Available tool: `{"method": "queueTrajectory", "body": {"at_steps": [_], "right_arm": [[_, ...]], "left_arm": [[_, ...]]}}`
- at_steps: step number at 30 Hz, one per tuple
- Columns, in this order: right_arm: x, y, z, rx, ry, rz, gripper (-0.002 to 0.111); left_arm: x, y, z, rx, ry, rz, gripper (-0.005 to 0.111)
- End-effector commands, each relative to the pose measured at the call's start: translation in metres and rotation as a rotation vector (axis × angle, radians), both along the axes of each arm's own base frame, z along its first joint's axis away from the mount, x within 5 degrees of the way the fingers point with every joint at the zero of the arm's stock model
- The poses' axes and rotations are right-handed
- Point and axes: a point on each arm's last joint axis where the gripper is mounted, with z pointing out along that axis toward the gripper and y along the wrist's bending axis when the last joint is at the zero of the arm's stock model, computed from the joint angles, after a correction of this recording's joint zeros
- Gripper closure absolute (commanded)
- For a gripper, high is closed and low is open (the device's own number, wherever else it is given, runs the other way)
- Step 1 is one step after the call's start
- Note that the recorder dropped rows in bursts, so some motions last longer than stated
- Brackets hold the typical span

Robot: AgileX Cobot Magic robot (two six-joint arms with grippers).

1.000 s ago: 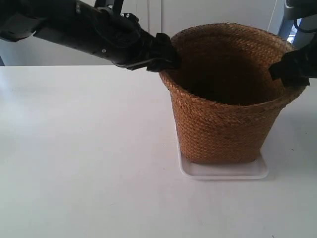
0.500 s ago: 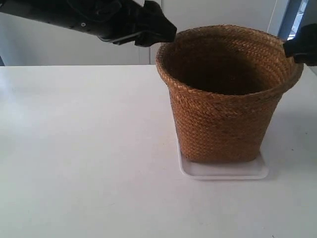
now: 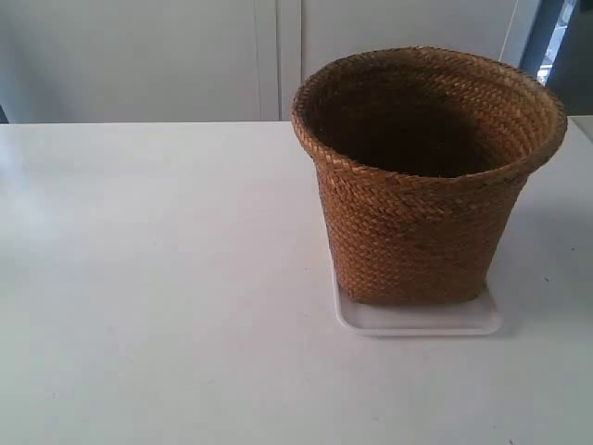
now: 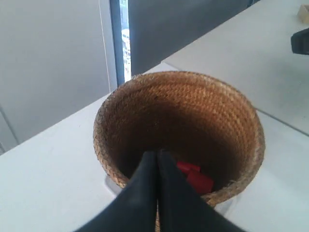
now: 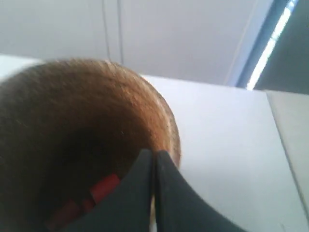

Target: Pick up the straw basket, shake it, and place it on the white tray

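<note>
We see a white table (image 3: pixel 139 324) with the straw basket (image 3: pixel 422 222) standing upright on it, its base set inside the white tray (image 3: pixel 417 322). The tray's low rim shows along the front and at both sides. The left gripper (image 4: pixel 157 157) has drawn away from the basket, fingers pressed together on nothing. The right gripper (image 5: pixel 154 157) is clear of the basket too — clenched and empty. Small red pieces (image 4: pixel 195 176) lie at the basket's bottom.

We see the basket (image 3: pixel 422 199) standing upright on the tray (image 3: pixel 422 323). It is brown woven straw, with a wide round braided rim tapering to a narrower base. The tray (white, glossy, shallow) lies flat, its rim showing just past the basket's base.
</note>
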Motion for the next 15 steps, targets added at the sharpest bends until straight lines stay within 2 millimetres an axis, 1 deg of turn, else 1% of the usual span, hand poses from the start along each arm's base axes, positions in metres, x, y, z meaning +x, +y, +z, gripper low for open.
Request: {"method": "queueTrajectory", "body": {"at_steps": [1, 3, 6, 8, 11, 12, 15], "right_arm": [[-0.022, 0.012, 0.021, 0.127, -0.198, 0.116, 0.108], [-0.028, 0.016, 0.017, 0.16, -0.221, 0.151, 0.108], [-0.037, 0.017, -0.003, 0.142, -0.189, 0.177, 0.108], [-0.049, 0.017, -0.016, 0.137, -0.183, 0.177, 0.108], [-0.078, 0.015, -0.038, 0.114, -0.199, 0.181, 0.108], [-0.087, 0.015, -0.047, 0.104, -0.204, 0.184, 0.108], [-0.108, 0.014, -0.071, 0.064, -0.213, 0.197, 0.108]], "left_arm": [[-0.035, 0.022, 0.013, -0.055, -0.06, 0.03, 0.107], [-0.049, 0.033, 0.008, -0.032, -0.086, 0.055, 0.107], [-0.069, 0.051, -0.012, 0.002, -0.055, 0.117, 0.107], [-0.087, 0.065, -0.028, -0.009, -0.038, 0.158, 0.107], [-0.111, 0.083, -0.051, -0.012, -0.05, 0.196, 0.107], [-0.119, 0.088, -0.056, -0.018, -0.059, 0.203, 0.107], [-0.131, 0.098, -0.08, 0.01, -0.059, 0.226, 0.107]]}}
